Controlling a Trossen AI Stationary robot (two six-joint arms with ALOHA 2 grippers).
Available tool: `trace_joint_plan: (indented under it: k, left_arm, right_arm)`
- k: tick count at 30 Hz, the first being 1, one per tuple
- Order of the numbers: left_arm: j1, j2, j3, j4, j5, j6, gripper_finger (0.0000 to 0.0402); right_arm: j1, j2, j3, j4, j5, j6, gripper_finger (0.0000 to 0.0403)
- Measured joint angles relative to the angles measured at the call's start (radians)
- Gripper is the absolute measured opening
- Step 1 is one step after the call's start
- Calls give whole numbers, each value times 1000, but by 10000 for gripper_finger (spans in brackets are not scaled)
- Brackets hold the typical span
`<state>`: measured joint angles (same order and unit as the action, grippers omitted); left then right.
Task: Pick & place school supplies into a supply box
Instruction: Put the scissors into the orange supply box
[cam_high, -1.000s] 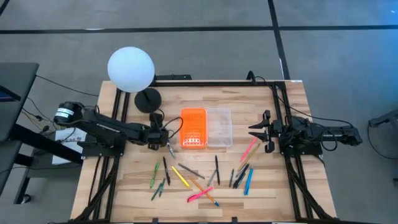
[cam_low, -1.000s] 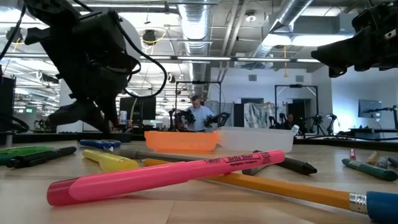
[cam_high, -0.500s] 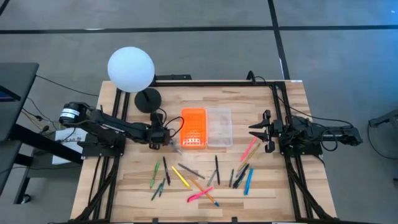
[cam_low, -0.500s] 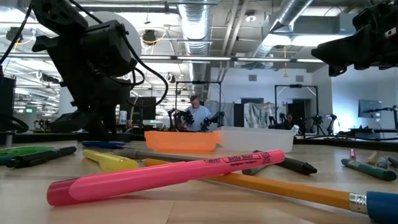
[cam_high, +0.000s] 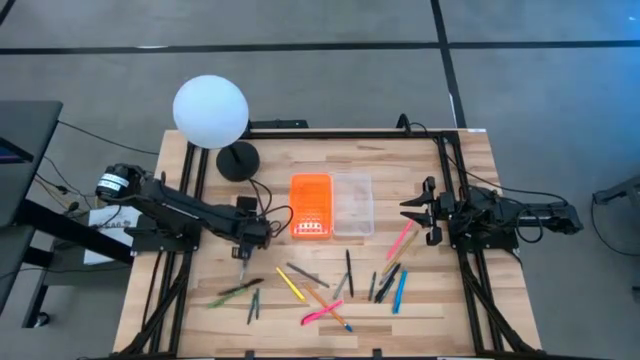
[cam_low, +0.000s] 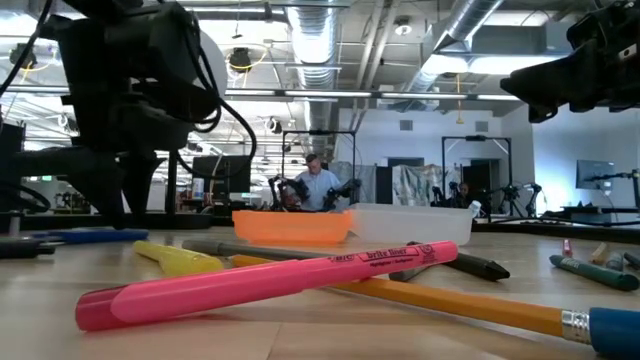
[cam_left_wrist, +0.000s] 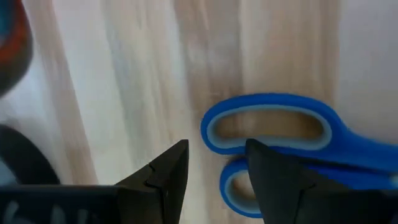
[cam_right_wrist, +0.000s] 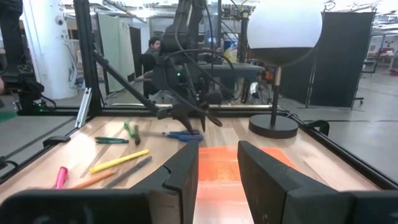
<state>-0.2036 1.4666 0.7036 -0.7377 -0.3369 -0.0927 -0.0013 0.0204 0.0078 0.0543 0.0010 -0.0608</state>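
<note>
Blue-handled scissors lie flat on the wooden table, left of the supply box, which is an orange lid beside a clear tray. My left gripper points steeply down over the scissors' handle end and is open, with one finger over the handle loops. Pens, pencils and markers lie scattered near the front edge, two green and dark ones to the left. My right gripper waits open and level at the table's right side. My left gripper comes from above, pointing down. One fingertip stands over the place where the scissors' two blue loops meet, and the other is over bare wood. I cannot tell whether that finger touches the handle. The scissors lie flat on the table.
A white globe lamp on a black base stands at the far left. A pink highlighter and a yellow pencil lie close to the front edge. A black frame borders the table. People show in the room beyond.
My left gripper has gone from beside the orange lid toward the table's near left and tipped more steeply down. The scissors have slid leftward along the table. The green and dark pens at the left have turned and shifted toward the near left corner.
</note>
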Motion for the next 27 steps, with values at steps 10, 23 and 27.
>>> trace_joint_plan:
  k: [10, 23, 27]
  left_arm:
    - [-17, -9, 1, -20, -118, -42, 157]
    - [-21, -26, 41, -178, 39, -119, 157]
    - [-20, -24, 13, -147, 70, -140, 157]
  right_arm:
    - [0, 0, 0, 2, 0, 0, 107]
    - [0, 0, 0, -1, 0, 0, 107]
    - [0, 0, 0, 0, 0, 0, 107]
